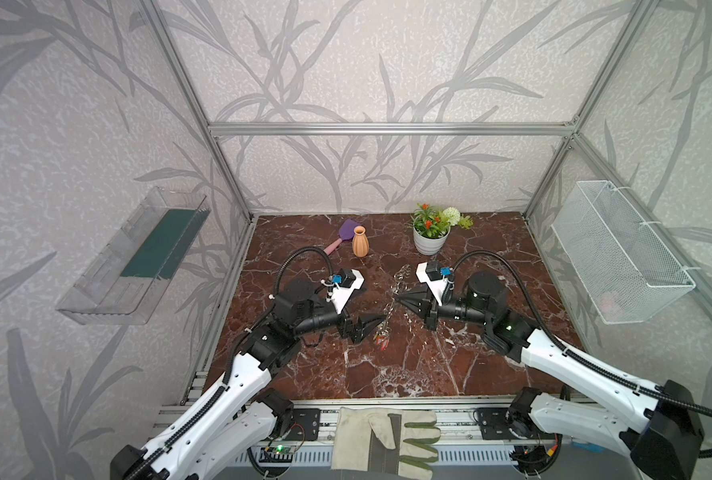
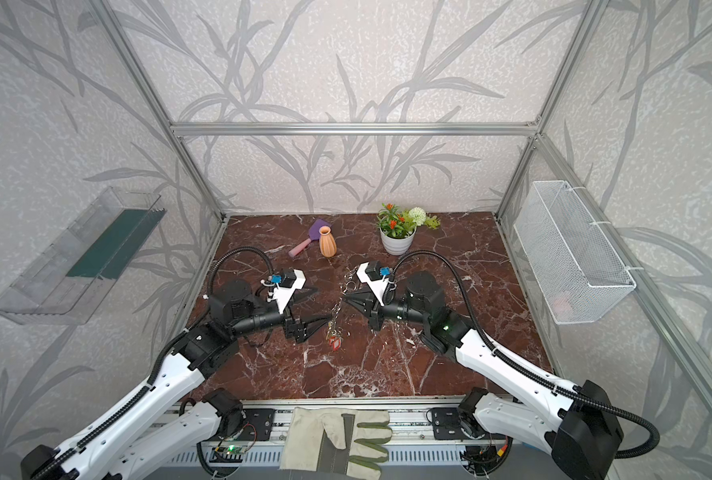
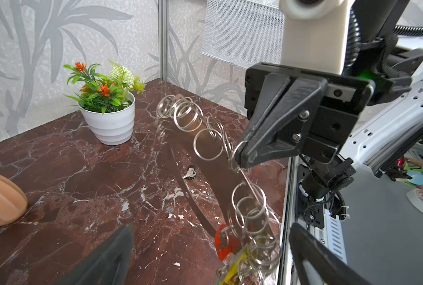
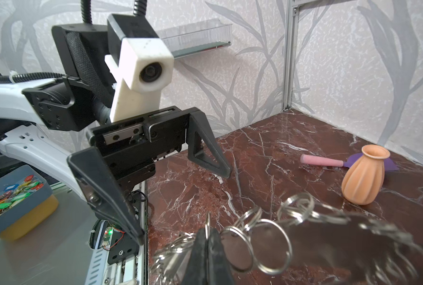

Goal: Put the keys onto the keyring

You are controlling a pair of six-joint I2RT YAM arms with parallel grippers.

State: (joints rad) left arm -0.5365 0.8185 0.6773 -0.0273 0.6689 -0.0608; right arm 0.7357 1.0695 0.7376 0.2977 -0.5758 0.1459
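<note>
Okay, my right hand (image 3: 243,155) is pinched together on the keyring (image 3: 217,177), gripping at its fringe of split rings; I can't tell if it has the plate edge too. The keyring looks to be held up off the desk (image 1: 449,365), tilted, at the centre of both top views. My left hand (image 4: 183,207) has its fingers spread apart and holds nothing. It sits just beside the keyring's lower end, where the keys (image 3: 226,246) hang, red and yellow tags bunched on the lowest rings. The main risk is the thin grip. If I only have one wire ring, the plate can pivot or swing under the weight of the tags, or slide out and drop. The second risk is my open left fingers so near the dangling rings: any sideways pull could snag a loop and yank the keyring out of the right hand. Third, I can't see whether the tags are fully wound onto their rings, and a half-threaded one would shake loose on any jolt. There's also a small silver key (image 3: 190,173) lying on the desk, seen through the plate's hole. It may be one left to do, but I'm not sure. The vase (image 4: 363,177) is well apart and no issue.
</note>
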